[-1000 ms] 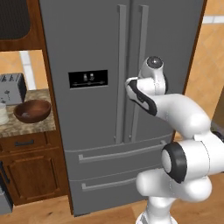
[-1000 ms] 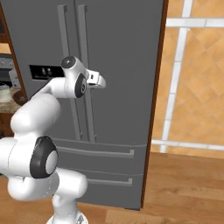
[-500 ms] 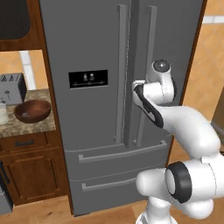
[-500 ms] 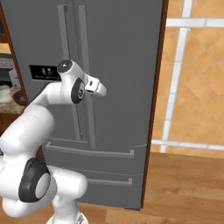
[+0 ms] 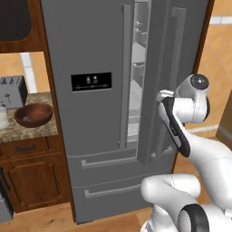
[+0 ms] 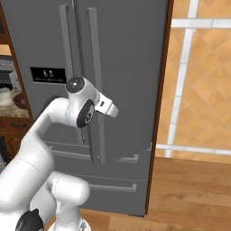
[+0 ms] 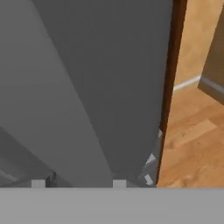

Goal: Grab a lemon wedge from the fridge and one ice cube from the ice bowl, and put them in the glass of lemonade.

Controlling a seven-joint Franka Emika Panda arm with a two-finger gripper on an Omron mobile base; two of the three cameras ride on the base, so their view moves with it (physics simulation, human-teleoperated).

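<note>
The fridge (image 5: 95, 104) stands with its right door (image 5: 161, 81) swung partly ajar, so a narrow gap shows white shelves (image 5: 138, 81) inside; no lemon wedge can be made out there. The claw (image 6: 113, 109) sits at the right door's handle (image 6: 95, 85), but whether its tips are spread or pinching cannot be told. On the desk (image 5: 27, 129) to the left rest the ice bowl (image 5: 33, 114), the glass of lemonade (image 5: 2, 118) just beside it, and a grey toaster (image 5: 12, 92) behind.
</note>
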